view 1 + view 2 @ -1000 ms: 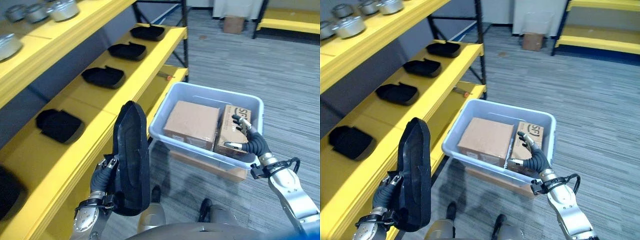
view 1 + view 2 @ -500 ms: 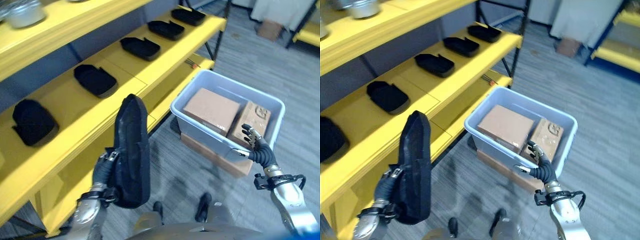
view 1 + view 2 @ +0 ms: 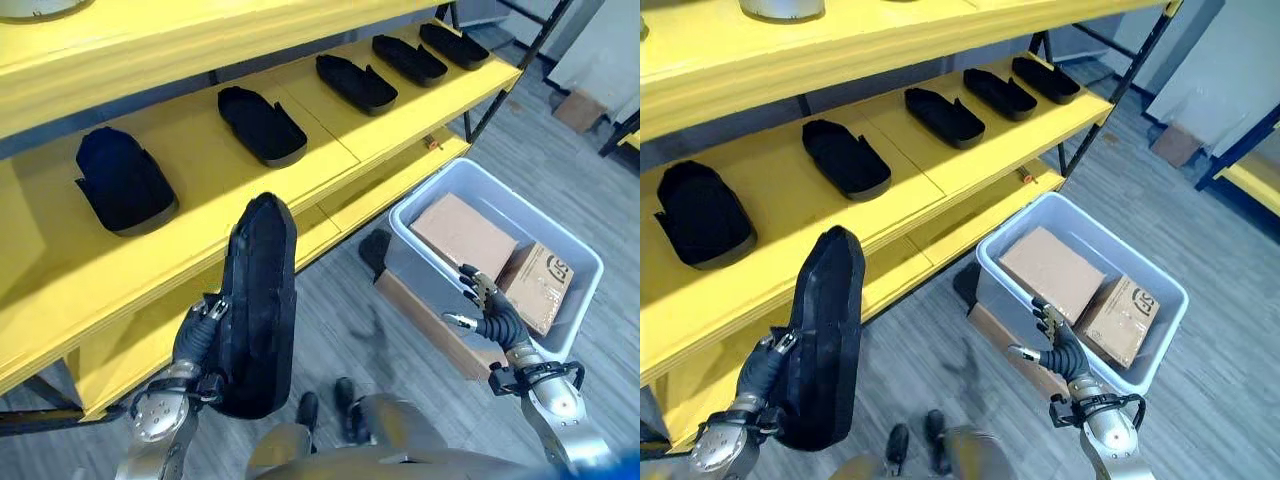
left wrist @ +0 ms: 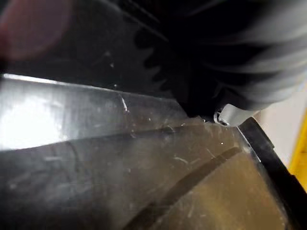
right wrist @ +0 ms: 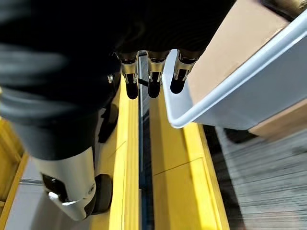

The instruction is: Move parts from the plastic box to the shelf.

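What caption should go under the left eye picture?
Left hand holds a black part upright before the yellow shelf, plastic box beside the right hand.

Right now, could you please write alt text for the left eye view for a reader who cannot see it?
The left hand grips a long black part upright before a yellow shelf lined with similar black parts. The right hand, fingers open, hovers by a plastic box holding cardboard boxes.

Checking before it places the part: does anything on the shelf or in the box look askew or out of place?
Nothing stands out. The black parts lie in a row on the yellow shelf, two cardboard boxes sit in the plastic box, and the left hand holds one black part upright.
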Robot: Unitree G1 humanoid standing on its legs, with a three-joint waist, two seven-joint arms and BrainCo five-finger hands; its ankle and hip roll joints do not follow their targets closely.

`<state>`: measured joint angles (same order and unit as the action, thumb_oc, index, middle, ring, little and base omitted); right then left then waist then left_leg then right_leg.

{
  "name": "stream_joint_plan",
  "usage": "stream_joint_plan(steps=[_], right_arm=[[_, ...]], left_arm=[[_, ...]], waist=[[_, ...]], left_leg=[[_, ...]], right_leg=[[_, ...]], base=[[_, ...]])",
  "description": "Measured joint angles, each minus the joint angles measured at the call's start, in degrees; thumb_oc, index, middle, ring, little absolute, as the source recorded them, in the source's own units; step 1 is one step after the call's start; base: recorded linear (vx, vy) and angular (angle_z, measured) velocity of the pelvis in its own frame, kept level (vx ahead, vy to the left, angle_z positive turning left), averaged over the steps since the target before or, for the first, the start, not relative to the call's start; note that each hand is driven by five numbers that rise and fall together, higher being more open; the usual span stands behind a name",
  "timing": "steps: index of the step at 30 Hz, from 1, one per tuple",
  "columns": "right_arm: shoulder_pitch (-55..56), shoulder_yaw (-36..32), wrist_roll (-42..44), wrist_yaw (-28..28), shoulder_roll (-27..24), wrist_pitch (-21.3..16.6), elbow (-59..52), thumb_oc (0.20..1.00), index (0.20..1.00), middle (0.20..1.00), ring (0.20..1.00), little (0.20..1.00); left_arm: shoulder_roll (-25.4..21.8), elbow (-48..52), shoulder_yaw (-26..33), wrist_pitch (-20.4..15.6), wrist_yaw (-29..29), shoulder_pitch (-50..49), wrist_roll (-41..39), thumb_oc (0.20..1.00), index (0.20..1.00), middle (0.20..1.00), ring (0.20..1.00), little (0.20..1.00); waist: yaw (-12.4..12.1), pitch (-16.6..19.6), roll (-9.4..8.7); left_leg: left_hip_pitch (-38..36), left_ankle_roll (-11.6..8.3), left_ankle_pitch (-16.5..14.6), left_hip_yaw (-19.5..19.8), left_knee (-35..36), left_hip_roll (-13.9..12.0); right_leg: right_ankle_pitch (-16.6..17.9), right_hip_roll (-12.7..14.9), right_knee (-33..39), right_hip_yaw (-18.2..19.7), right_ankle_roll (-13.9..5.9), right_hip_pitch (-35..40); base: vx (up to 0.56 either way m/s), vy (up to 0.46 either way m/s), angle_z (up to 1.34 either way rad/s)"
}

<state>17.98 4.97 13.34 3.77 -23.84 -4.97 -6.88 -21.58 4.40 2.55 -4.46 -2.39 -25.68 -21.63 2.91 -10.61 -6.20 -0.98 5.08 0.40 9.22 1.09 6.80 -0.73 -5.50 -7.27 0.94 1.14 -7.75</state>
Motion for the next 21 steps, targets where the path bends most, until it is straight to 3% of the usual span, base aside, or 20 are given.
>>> stream_joint_plan(steps=[3,5,9,10,12,13,14,17,18,19,20,21], right_arm=[[-1.5,1.3,0.9,0.5,-1.0,0.0,0.1,1.000,1.000,1.000,1.000,1.000],[-2.4,2.0,1.2,0.6,-1.9,0.0,0.2,1.000,1.000,1.000,1.000,1.000],[-2.0,0.9,1.7,0.5,-2.1,0.0,0.2,1.000,1.000,1.000,1.000,1.000],[-2.0,0.4,1.7,0.3,-2.5,-0.1,0.2,1.000,1.000,1.000,1.000,1.000],[-1.7,0.3,1.7,0.1,-4.9,0.0,0.2,1.000,1.000,1.000,1.000,1.000],[-2.5,-0.2,1.7,-0.7,-4.9,0.3,0.8,1.000,1.000,1.000,1.000,1.000],[-3.2,-0.2,1.7,-0.9,-4.3,0.4,0.7,1.000,1.000,1.000,1.000,1.000],[-4.1,-1.4,1.7,-1.5,-3.2,0.4,0.5,1.000,1.000,1.000,1.000,1.000],[-4.2,-2.4,1.7,-1.8,-3.2,0.3,0.5,1.000,1.000,1.000,1.000,1.000],[-4.0,-3.5,1.7,-1.9,-3.2,0.2,1.6,1.000,1.000,1.000,1.000,1.000],[-3.1,-4.4,1.7,-2.3,-3.2,0.3,2.4,1.000,1.000,1.000,1.000,1.000],[-2.7,-4.9,1.7,-2.7,-4.0,0.4,2.3,1.000,1.000,1.000,1.000,1.000]], left_arm=[[1.3,1.0,-0.3,-0.1,-0.1,0.2,0.0,0.200,0.200,0.200,0.200,0.200],[1.8,1.4,-0.3,-0.2,0.0,0.0,-0.2,0.200,0.200,0.200,0.200,0.200],[2.3,1.8,-0.5,-0.4,0.1,1.0,-0.2,0.200,0.200,0.200,0.200,0.200],[2.3,1.7,-0.8,-0.4,0.0,1.5,-0.3,0.200,0.200,0.200,0.200,0.200],[2.5,1.7,-2.1,-0.4,0.0,2.8,-0.3,0.200,0.200,0.200,0.200,0.200],[2.1,1.6,-2.5,-0.4,0.5,4.2,-0.3,0.200,0.200,0.200,0.200,0.200],[1.9,2.0,-2.2,-0.4,0.6,4.6,-0.3,0.200,0.200,0.200,0.200,0.200],[2.4,2.0,-2.0,-0.3,0.7,5.2,-0.3,0.200,0.200,0.200,0.200,0.200],[3.0,1.8,-2.1,-0.3,0.6,5.0,-0.4,0.200,0.200,0.200,0.200,0.200],[3.4,1.7,-2.2,-0.3,0.6,6.0,-0.7,0.200,0.200,0.200,0.200,0.200],[3.4,1.7,-2.3,-0.2,0.5,6.5,-1.4,0.200,0.200,0.200,0.200,0.200],[3.8,1.7,-2.5,-0.2,0.2,6.4,-1.6,0.200,0.200,0.200,0.200,0.200]], waist=[[-0.8,-0.6,3.16],[-2.0,-0.8,4.05],[-2.0,-0.7,4.53],[-2.4,-1.2,4.86],[-2.0,-2.4,5.36],[0.3,-3.6,3.88],[0.3,-4.2,2.76],[0.5,-4.6,2.19],[0.5,-4.6,2.51],[0.8,-4.6,2.87],[1.8,-4.4,3.60],[2.2,-4.7,4.96]], left_leg=[[-0.7,-0.16,-0.1,0.4,0.4,0.0],[-2.1,-0.42,-0.2,0.7,1.0,0.1],[-1.0,-4.05,-2.6,2.9,-2.0,1.1],[0.0,-5.76,-3.3,3.4,-3.3,1.4],[0.5,-7.42,-5.8,0.7,-5.0,1.0],[3.8,-7.21,-9.0,-8.8,-10.8,-2.0],[5.0,-6.94,-9.3,-12.8,-13.7,-5.3],[5.2,-8.41,-8.4,-9.7,-16.1,-15.7],[4.8,-8.86,-8.0,-9.5,-14.5,-19.4],[4.9,-11.07,-6.7,-8.9,-13.5,-22.1],[5.0,-12.04,-5.5,-10.7,-12.3,-24.9],[5.0,-9.80,-2.8,-10.4,-10.0,-26.1]], right_leg=[[1.9,-0.1,4.8,0.2,0.10,2.9],[2.7,0.2,7.3,-0.2,0.56,5.7],[2.5,1.2,8.5,-3.1,1.45,7.4],[2.2,1.8,7.9,-4.6,1.87,7.4],[1.4,2.9,6.2,-6.3,3.11,7.4],[0.4,6.3,4.9,-10.9,4.42,6.8],[0.1,7.4,4.6,-11.6,4.48,6.6],[-0.6,8.9,4.3,-13.9,4.30,6.8],[-1.0,10.4,3.2,-15.0,2.58,6.9],[-1.1,11.2,1.6,-16.7,1.36,6.6],[-2.7,11.5,0.6,-18.1,1.03,6.6],[-3.6,12.8,-1.5,-18.5,-0.30,6.5]], base=[[0.03,-0.059,0.10],[0.00,-0.007,0.10],[-0.05,0.019,0.41],[-0.07,0.029,0.62],[-0.08,0.062,0.91],[-0.03,0.097,1.24],[0.04,0.100,1.18],[0.03,0.124,0.50],[0.03,0.170,0.79],[0.00,0.150,0.87],[0.01,0.266,0.91],[0.01,0.277,0.76]])
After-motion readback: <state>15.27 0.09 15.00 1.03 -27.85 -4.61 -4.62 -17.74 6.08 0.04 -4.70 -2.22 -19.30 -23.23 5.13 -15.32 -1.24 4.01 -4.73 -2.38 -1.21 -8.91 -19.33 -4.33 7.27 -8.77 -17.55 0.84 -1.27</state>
